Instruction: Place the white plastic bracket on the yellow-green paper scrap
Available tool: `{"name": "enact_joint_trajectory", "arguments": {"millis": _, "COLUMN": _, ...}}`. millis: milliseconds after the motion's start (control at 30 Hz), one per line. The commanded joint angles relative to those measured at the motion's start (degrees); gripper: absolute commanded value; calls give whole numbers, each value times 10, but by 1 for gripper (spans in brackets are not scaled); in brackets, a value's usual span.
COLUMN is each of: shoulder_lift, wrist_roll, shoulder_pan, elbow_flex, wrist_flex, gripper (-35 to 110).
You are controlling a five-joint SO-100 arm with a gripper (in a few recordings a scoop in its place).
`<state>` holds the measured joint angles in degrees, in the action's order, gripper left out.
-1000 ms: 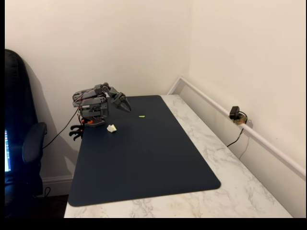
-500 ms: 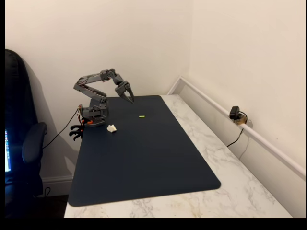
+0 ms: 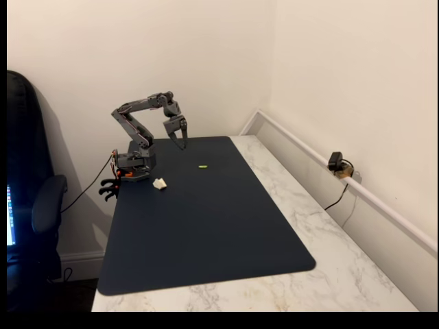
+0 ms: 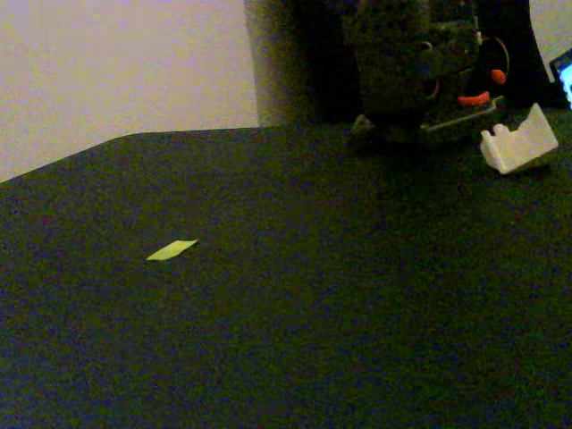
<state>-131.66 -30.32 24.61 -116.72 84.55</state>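
Fixed view: fingers [image 3: 180, 141] slightly spread, empty, above mat [image 3: 206, 226]; no writing readable.

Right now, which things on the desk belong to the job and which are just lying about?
Job:
white plastic bracket
yellow-green paper scrap
gripper, raised above the mat

Just there:
dark mat
small black camera
office chair

In a fixed view the pincer is too small to tell how its jaws stand. The arm's base [image 4: 420, 67] is cut off by the top edge and blurred. The white plastic bracket [image 4: 519, 141] nearly reaches the right edge, its outline soft.
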Motion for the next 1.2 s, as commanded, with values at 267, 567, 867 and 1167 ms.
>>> {"name": "enact_joint_trajectory", "arguments": {"millis": 267, "shoulder_lift": 133, "wrist_roll": -90, "shoulder_pan": 28, "elbow_flex": 133, "wrist_flex": 102, "gripper": 1}}
{"name": "enact_joint_trajectory", "arguments": {"millis": 567, "shoulder_lift": 145, "wrist_roll": -145, "shoulder_pan": 65, "elbow_flex": 161, "wrist_flex": 159, "gripper": 3}}
{"name": "enact_joint_trajectory", "arguments": {"millis": 867, "shoulder_lift": 118, "wrist_roll": -338, "shoulder_pan": 190, "elbow_flex": 91, "wrist_flex": 136, "gripper": 9}}
{"name": "enact_joint_trajectory", "arguments": {"millis": 1167, "shoulder_lift": 54, "wrist_roll": -427, "shoulder_pan": 239, "elbow_flex": -70, "wrist_flex": 46, "gripper": 17}}
